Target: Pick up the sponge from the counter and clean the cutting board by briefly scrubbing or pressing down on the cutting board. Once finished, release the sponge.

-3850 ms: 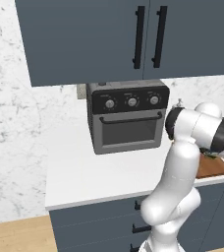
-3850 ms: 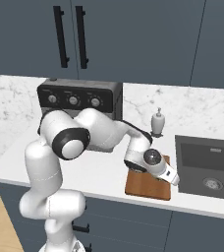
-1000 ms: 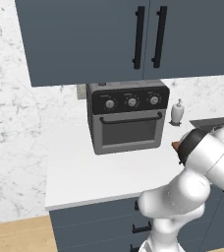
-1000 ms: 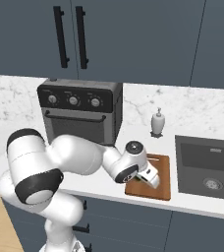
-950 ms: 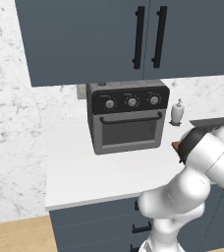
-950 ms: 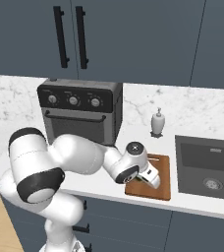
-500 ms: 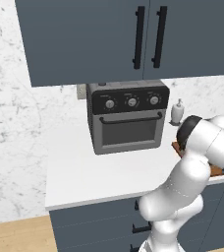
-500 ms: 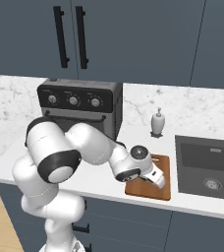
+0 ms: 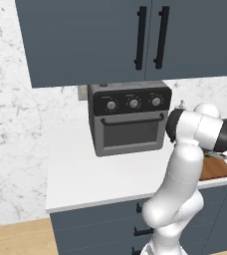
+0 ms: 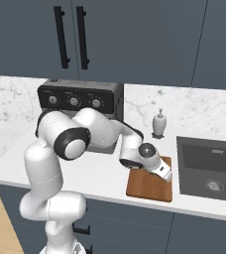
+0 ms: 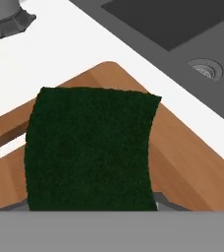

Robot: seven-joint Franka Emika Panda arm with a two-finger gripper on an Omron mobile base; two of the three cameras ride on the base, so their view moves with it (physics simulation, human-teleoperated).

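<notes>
Hand view puts the sponge [image 11: 90,150] right in front of me, its dark green scouring face toward the camera and covering my fingertips, so I judge my fingers are clamped on it, though the tips themselves are hidden behind it. Beyond the sponge lies the cutting board [image 11: 182,162], its rounded corner toward the dark sink [image 11: 182,24] and its handle slot off to one side. The sponge sits over the board's middle, between me and the wood; whether it touches the surface I cannot tell.

From the right base view my gripper [image 10: 165,174] is low over the cutting board [image 10: 144,187], which sits at the front edge of the counter [image 10: 100,178], just beside the sink [image 10: 209,168] and in front of the soap dispenser [image 10: 158,124]. The toaster oven [image 10: 80,106] stands well apart at the back.

What matters next: the board lies straight ahead along my fingers, so pressing means pushing forward along that line. The sponge's broad face seems roughly parallel to the wood, so it should land flat, well inside the board's edges.
</notes>
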